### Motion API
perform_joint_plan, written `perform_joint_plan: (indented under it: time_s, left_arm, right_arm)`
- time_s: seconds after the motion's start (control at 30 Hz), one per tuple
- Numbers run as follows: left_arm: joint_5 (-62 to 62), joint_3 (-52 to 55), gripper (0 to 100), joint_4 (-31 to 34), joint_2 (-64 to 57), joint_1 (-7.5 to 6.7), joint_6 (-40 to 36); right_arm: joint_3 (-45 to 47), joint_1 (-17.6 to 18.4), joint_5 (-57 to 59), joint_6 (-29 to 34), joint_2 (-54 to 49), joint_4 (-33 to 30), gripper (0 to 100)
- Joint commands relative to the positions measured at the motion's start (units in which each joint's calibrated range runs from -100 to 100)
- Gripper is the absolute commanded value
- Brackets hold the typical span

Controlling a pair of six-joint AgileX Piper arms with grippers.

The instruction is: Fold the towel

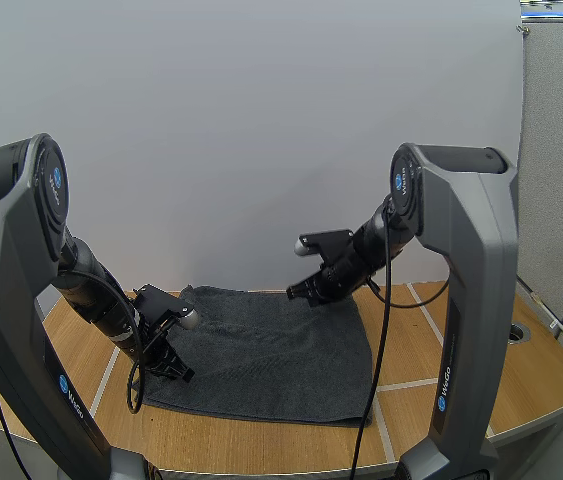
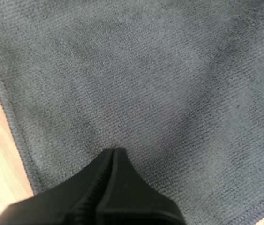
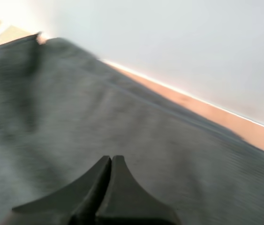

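Note:
A dark grey towel (image 1: 271, 345) lies spread flat on the wooden table (image 1: 261, 445). My left gripper (image 1: 179, 372) hangs low over the towel's near left corner, its fingers lying together as one dark wedge with nothing between them. In the left wrist view the gripper (image 2: 114, 151) points at towel cloth (image 2: 160, 79) close to the hemmed edge. My right gripper (image 1: 297, 293) hovers above the towel's far edge, shut and holding nothing. In the right wrist view it (image 3: 111, 158) is over the towel (image 3: 75, 126) near the back hem.
A white backdrop wall (image 1: 261, 130) stands right behind the table. Bare wood with pale tape lines (image 1: 401, 385) lies to the right of the towel, and a strip of wood (image 1: 86, 350) to its left. A round hole (image 1: 514, 331) sits at the table's right edge.

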Motion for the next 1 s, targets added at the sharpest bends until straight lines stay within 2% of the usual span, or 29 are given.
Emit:
perform_joint_plan:
  time_s: [0.0,0.1,0.2,0.43,0.73,0.97]
  left_arm:
    - [5.0,2.5,0,5.2,3.5,-0.08,-0.9]
    - [5.0,2.5,0,5.2,3.5,-0.08,-1.6]
    - [5.0,2.5,0,5.2,2.7,-0.08,-1.7]
    - [5.0,2.5,0,5.2,0.8,-0.08,-2.0]
    - [5.0,2.5,0,5.1,0.4,-0.08,-2.7]
    - [5.0,2.5,0,5.1,0.4,-0.08,-2.9]
  right_arm:
    - [-0.2,4.4,10.5,-3.6,-4.2,3.0,0]
    - [-1.0,7.5,7.9,-4.1,-2.3,3.0,0]
    - [-7.0,9.9,9.9,-2.6,2.0,3.0,0]
    - [-17.7,10.0,23.4,0.5,8.4,4.5,0]
    - [-19.8,10.4,24.5,-0.3,12.0,4.9,0]
    - [-19.8,11.5,20.2,-1.8,13.9,5.6,0]
